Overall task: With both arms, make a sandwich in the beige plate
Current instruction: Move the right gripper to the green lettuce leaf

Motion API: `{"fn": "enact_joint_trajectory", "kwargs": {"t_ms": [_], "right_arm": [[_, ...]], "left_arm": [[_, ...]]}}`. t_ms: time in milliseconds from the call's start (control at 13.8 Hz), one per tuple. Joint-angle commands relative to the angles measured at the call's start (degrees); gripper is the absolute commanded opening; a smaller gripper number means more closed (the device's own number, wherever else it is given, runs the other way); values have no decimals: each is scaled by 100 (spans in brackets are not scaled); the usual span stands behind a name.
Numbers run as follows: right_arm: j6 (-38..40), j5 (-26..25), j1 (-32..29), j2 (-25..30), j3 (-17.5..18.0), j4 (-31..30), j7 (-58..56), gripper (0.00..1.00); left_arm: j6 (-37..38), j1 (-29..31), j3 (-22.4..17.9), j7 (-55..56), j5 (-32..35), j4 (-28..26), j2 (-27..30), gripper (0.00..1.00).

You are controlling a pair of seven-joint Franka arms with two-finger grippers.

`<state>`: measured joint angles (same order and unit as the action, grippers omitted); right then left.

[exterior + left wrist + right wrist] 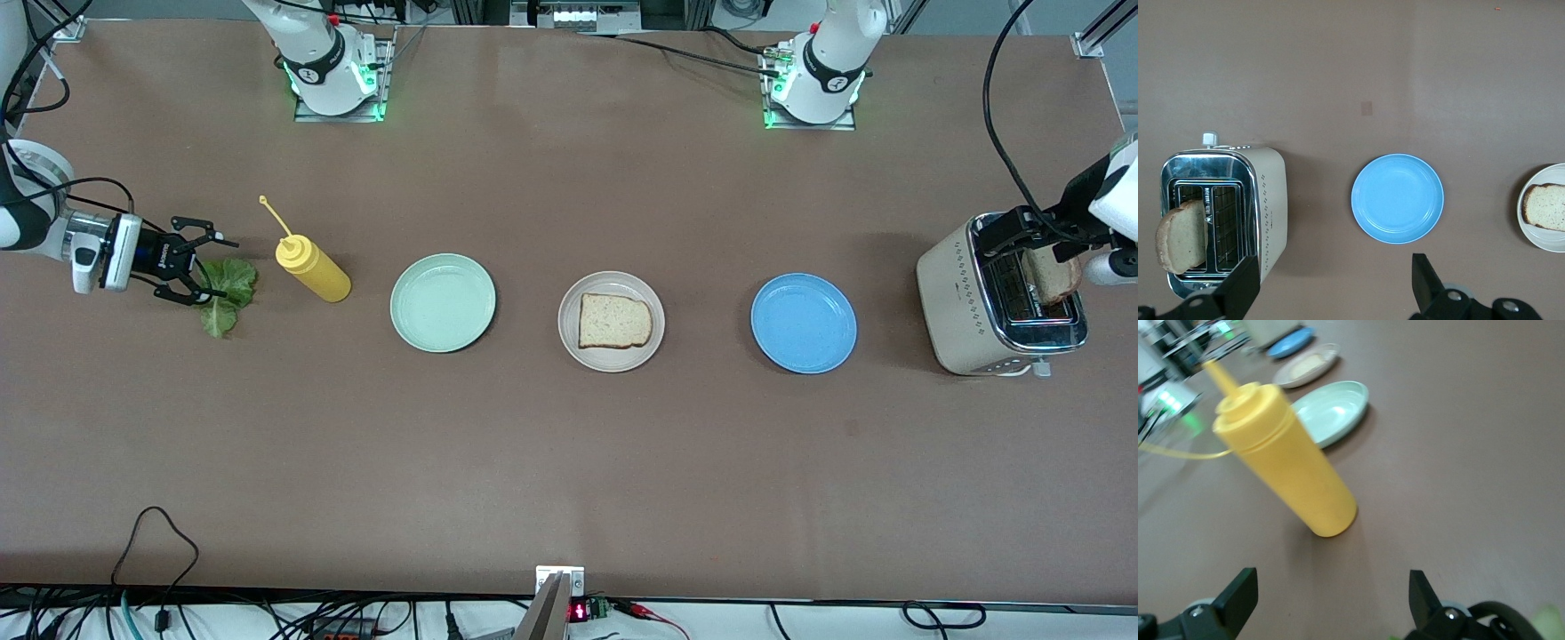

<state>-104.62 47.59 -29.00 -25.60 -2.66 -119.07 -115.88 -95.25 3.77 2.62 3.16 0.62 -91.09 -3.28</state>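
Sitting on the beige plate point(612, 321) mid-surface is one bread slice point(614, 321). The right pincer point(197, 263) gapes wide over the lettuce point(227, 292).

The left wrist view shows the left pincer point(1331, 283) spread apart above the toaster point(1225, 217), where a second slice point(1183, 237) sticks up.

The right wrist view shows a yellow bottle point(1281, 457).

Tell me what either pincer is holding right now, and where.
Nothing. The left pincer hangs open over the toaster and its bread; the right pincer is open at the lettuce.
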Motion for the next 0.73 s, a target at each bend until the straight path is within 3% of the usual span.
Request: {"fn": "enact_joint_trajectory", "kwargs": {"t_ms": [0,218,436,654], "right_arm": [[-147,-136,69,257,46,-11,1894,100],[-260,-794,244,476,142,217,3980,100],[-602,-1619,385,714,335,279,5378,100],[-911,-2139,500,767,458,297,6767,100]], "left_arm": [[51,10,-7,-52,-98,-14,56,100],[51,10,-7,-43,-98,-14,56,100],[51,10,-7,-43,-98,-14,56,100],[51,10,-7,-52,-98,-14,56,100]]}}
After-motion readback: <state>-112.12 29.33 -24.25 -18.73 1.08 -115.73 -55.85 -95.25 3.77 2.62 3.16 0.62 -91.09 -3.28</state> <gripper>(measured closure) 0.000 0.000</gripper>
